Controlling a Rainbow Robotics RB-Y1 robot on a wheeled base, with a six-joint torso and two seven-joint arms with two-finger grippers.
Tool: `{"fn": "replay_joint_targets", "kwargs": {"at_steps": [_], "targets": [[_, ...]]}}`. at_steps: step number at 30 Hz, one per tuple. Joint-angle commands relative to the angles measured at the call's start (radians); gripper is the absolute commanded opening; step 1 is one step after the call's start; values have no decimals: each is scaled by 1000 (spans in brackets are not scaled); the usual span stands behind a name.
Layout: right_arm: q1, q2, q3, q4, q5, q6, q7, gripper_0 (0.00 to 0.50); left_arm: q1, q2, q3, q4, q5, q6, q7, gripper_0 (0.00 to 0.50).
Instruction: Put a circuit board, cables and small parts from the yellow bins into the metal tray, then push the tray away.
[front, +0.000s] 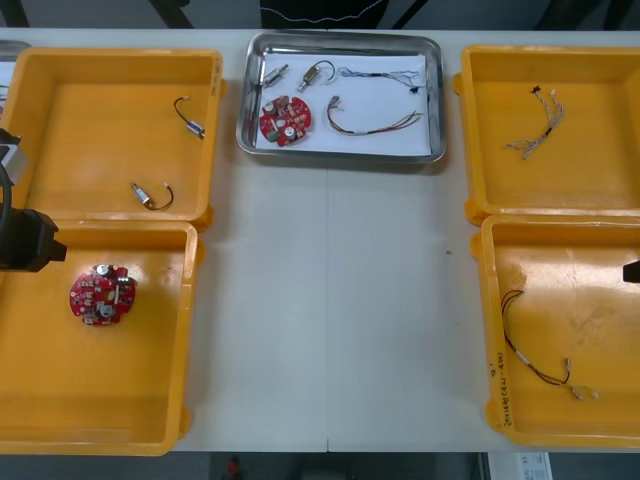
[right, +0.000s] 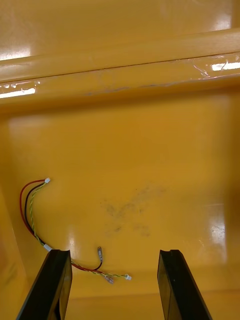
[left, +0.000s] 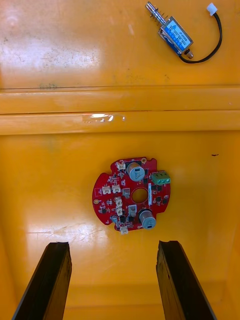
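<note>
Front view is showing the metal tray (front: 340, 155) sitting at the far edge of the table (front: 330, 300) between the yellow bins, carrying a red circuit board (front: 285, 119), two small metal parts (front: 275, 74) and cables (front: 378, 124).

The left gripper (left: 112, 246) is hovering over the near left bin (front: 190, 330), its fingers standing spread apart with nothing between them. A second circuit board (left: 131, 194) is lying flat on that bin's floor just beyond the fingertips, lined up with the gap between them and touching neither.

The right gripper (right: 115, 252) is hanging over the near right bin (front: 490, 300), also spread wide and empty. A red, black and yellow cable (right: 27, 210) is lying on that bin's floor, looping out to one finger's side. One stretch is passing behind that fingertip, and its loose ends are resting between the two fingers, close to the same one.
</note>
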Motion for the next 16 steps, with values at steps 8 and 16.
{"fn": "replay_joint_targets", "kwargs": {"at_steps": [8, 16], "targets": [[14, -41, -27, -10, -9, 3, -30, 500, 18, -10, 29, -30, 3, 6, 69, 500], [14, -41, -27, -10, -9, 3, -30, 500, 18, -10, 29, -30, 3, 6, 69, 500]]}}
